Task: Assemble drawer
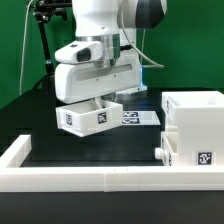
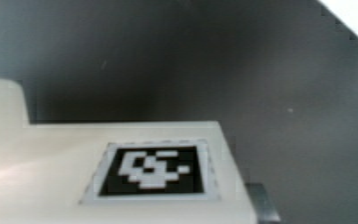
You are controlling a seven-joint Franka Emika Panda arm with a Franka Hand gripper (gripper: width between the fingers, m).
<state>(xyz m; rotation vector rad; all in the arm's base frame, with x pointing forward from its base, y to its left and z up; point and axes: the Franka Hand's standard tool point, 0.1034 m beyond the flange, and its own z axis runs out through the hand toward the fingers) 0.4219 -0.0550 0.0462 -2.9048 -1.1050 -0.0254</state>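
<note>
Carrying one small drawer box [image 1: 92, 115] clear of the table [image 1: 60, 145], the tool [image 1: 97, 98] is seen toward the exterior view's left, its fingers closed on one wall of the box; the exact contact is hidden by the wrist body. A square tag is borne on the box's front face. In the wrist view a white panel with a tag [image 2: 153, 170] and another white edge at the top right are made out against the dark surface.

Behind, near the table's far edge, the marker board [image 1: 140, 118] is noted lying flat.

At the exterior view's right, close to the near edge and its low white wall [image 1: 70, 175], the tall housing [image 1: 195, 135] is found standing, a knobbed front [image 1: 162, 152] showing at its side.

Handling, as judged: thin rigid plastic, light, smooth and likely slippery; walls stiff enough for a pinch. A pinch on a single wall near the rim is judged best, the knob being left free.
</note>
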